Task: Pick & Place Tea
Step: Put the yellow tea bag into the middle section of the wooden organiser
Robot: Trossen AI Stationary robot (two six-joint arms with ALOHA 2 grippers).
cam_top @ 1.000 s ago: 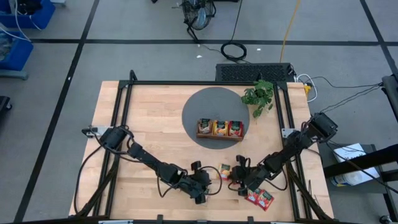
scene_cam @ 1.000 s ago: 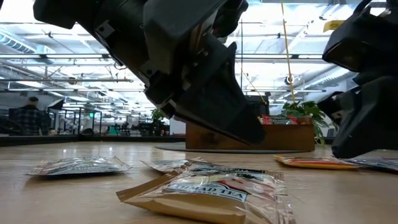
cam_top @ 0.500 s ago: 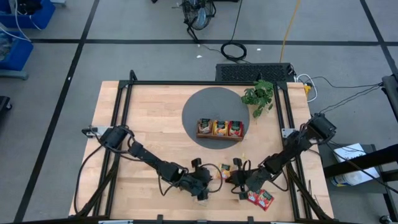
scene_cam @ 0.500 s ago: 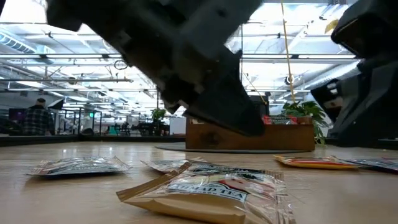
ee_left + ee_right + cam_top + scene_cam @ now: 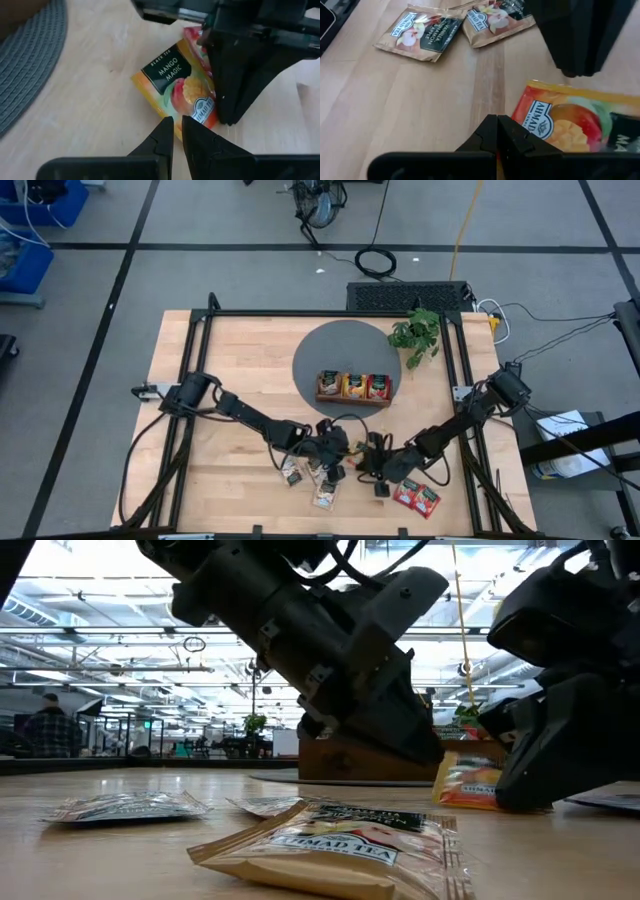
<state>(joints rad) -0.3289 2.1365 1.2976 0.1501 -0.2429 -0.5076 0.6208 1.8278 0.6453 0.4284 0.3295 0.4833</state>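
Orange mango sachet (image 5: 181,90) lying flat on the tabletop (image 5: 230,360) near its front edge, between both pincers. Left pincer (image 5: 177,131) narrowed to a slit, empty, tips just short of the sachet. Right pincer (image 5: 498,131) fully closed, empty, opposite. Pale sachets (image 5: 420,28) nearby; tray (image 5: 353,388) well apart on grey mat (image 5: 320,345)

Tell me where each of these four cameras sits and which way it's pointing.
High view: above the table, straight down; both arms, the wooden tray and the plant show.
Low view: at tabletop height, level across the table; both arms loom over a pale sachet.
Left wrist view: on the left arm, past the nearly shut left gripper at the orange mango sachet; the other arm shows behind it.
Right wrist view: on the right arm, past the shut right gripper.
Shared: both wrist views show that mango sachet.
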